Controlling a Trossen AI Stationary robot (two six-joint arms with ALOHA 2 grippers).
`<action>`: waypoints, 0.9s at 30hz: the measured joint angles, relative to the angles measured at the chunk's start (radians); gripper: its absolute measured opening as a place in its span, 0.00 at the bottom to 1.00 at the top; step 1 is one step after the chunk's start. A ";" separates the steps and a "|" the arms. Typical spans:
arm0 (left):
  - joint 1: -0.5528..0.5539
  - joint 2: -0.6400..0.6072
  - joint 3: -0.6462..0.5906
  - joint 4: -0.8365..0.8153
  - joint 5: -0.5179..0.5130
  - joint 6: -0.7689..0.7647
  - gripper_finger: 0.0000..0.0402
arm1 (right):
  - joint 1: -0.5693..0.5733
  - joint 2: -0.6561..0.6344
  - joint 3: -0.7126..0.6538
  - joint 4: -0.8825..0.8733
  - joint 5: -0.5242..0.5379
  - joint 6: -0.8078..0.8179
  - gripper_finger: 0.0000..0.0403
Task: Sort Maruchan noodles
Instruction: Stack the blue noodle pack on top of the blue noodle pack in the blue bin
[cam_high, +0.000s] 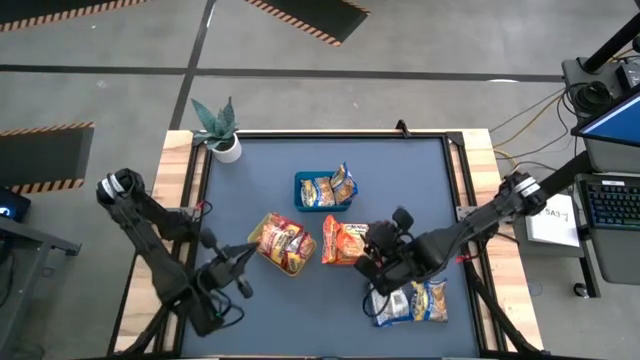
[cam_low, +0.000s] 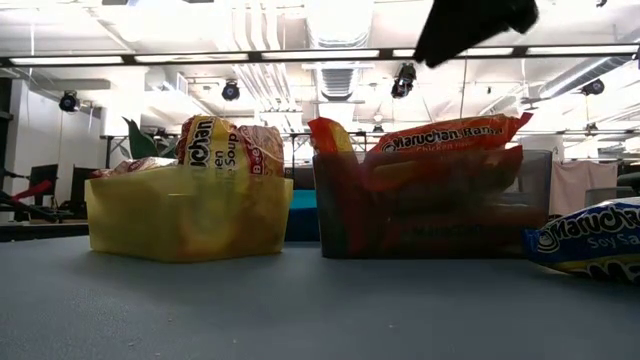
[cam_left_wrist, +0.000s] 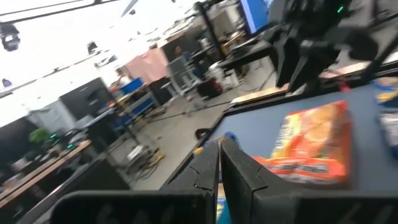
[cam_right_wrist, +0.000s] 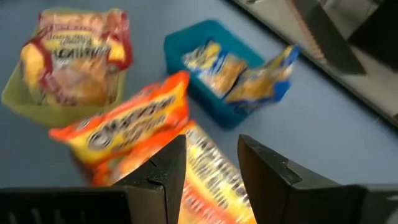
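— hovering above the black tray (cam_high: 345, 243), is that the right gripper (cam_high: 383, 262)?
— yes, it hangs just over the orange packets (cam_right_wrist: 124, 127) stacked there; its fingers (cam_right_wrist: 268, 169) stand partly spread, with an orange packet showing in the gap below them, and whether they pinch it cannot be told

— and the left gripper (cam_high: 246, 275)?
— it waits at the near left of the table (cam_high: 420, 175), fingers (cam_left_wrist: 202, 168) pressed together, holding nothing

— where do the noodles lie?
— red-and-yellow packets (cam_high: 283, 241) fill the yellow-green tray (cam_low: 190, 212), just left of the black tray; blue-and-yellow packets (cam_high: 332, 187) sit in the blue tray (cam_high: 302, 180) farther back, and two more blue-and-yellow packets (cam_high: 412, 301) lie loose on the table near the front right, under the right arm

— anything else on the table?
— a small potted plant (cam_high: 218, 130) at the far left corner
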 joint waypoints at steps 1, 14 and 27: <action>0.017 0.000 0.000 0.000 0.001 0.000 0.00 | -0.007 -0.014 0.000 0.001 0.007 -0.024 0.33; 0.083 -0.001 0.000 0.011 0.197 0.002 0.00 | -0.018 -0.160 -0.002 0.165 -0.403 -0.171 0.33; 0.082 -0.001 0.000 0.195 0.213 0.205 0.00 | 0.099 -0.006 -0.005 0.140 -0.963 0.275 0.33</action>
